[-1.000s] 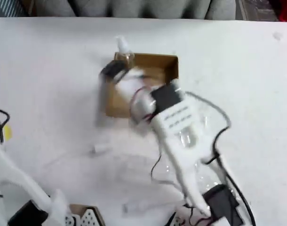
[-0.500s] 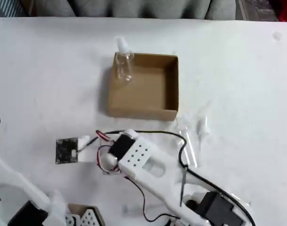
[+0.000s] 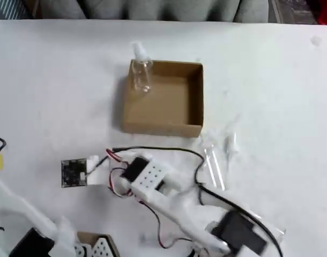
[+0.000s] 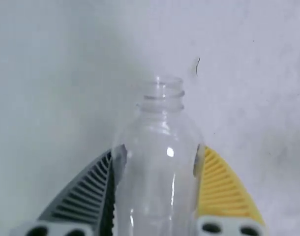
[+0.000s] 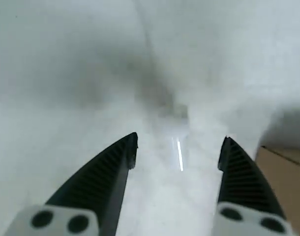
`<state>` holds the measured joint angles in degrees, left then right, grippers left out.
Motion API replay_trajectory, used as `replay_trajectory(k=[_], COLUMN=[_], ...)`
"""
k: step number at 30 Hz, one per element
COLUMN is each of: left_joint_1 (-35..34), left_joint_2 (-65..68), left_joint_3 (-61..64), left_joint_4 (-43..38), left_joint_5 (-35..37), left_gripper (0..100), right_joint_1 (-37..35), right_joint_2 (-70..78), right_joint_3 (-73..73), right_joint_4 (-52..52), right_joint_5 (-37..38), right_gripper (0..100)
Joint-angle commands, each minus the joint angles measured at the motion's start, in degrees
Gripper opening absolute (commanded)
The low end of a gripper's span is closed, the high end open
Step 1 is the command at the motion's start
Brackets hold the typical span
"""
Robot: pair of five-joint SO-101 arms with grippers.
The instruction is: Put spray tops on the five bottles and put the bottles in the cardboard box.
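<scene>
Left pincer (image 4: 160, 153) clamps a capless bottle (image 4: 157, 123); right pincer (image 5: 179, 141) gapes open near the cardboard box (image 3: 163, 115), a spray-topped bottle (image 3: 141, 72) standing in its corner

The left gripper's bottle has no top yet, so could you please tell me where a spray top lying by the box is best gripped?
Take the spray top by its thicker head end, seemingly the end nearest the cardboard box, coming straight down, jaws across it. Its thin tube lies flat on the table, likely too slender to pinch.
</scene>
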<state>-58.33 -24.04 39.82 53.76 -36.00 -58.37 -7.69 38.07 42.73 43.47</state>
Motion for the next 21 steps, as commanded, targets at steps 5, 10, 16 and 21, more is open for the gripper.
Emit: replay_trajectory(k=[5, 10, 16, 21], left_joint_1=[-0.48, -0.48, -0.48, -0.57], left_joint_2=[-2.95, -3.03, -3.03, -3.12], left_joint_3=[0.26, 0.00, -0.09, -0.79], left_joint_4=[-2.64, -2.29, -2.20, -0.97], left_joint_5=[-0.53, -0.53, -0.53, -0.53], left_gripper=[2, 2, 2, 2], right_joint_1=[0.84, 1.89, 1.89, 4.09], right_joint_2=[14.37, 15.34, 14.81, 9.63], right_joint_3=[-8.26, -10.73, -10.73, -16.26], right_joint_4=[-2.24, -0.13, 1.54, 16.04], right_joint_5=[0.26, 0.18, 0.26, 0.26], right_gripper=[20.9, 0.5, 1.6, 1.7])
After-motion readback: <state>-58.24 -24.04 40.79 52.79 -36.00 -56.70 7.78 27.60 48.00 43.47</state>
